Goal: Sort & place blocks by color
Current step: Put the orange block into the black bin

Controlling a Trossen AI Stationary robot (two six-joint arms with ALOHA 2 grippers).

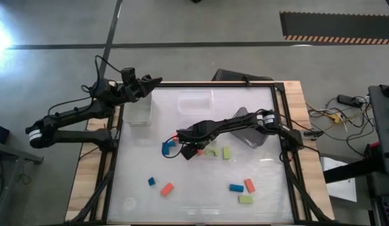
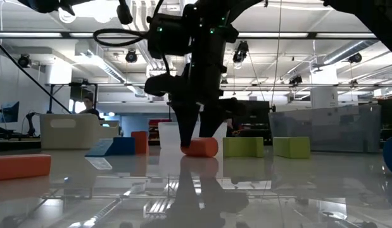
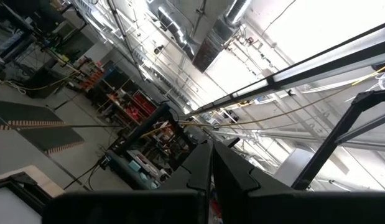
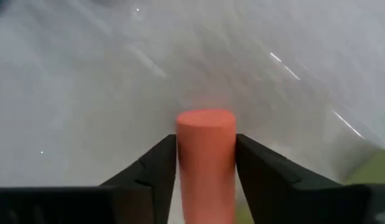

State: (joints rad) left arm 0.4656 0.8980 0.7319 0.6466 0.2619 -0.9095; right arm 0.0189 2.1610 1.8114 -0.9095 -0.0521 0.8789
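Observation:
Red-orange, blue and yellow-green blocks lie scattered on the glossy white table. My right gripper reaches down at mid-table, its fingers closed on a rounded red-orange block, which also shows in the low view. A blue block lies just left of it and two green blocks lie just right. My left gripper is shut and empty, raised over the far left corner. My right gripper pinches the red-orange block by its two opposite sides between its two fingers. The fingers come from above, pointing steeply down. The block lies on the table, its rounded end showing beyond the fingertips.
A clear bin stands at the far left, another at the far middle, and a grey bin under my right arm. More blocks lie nearer: blue, orange, blue, orange, green.

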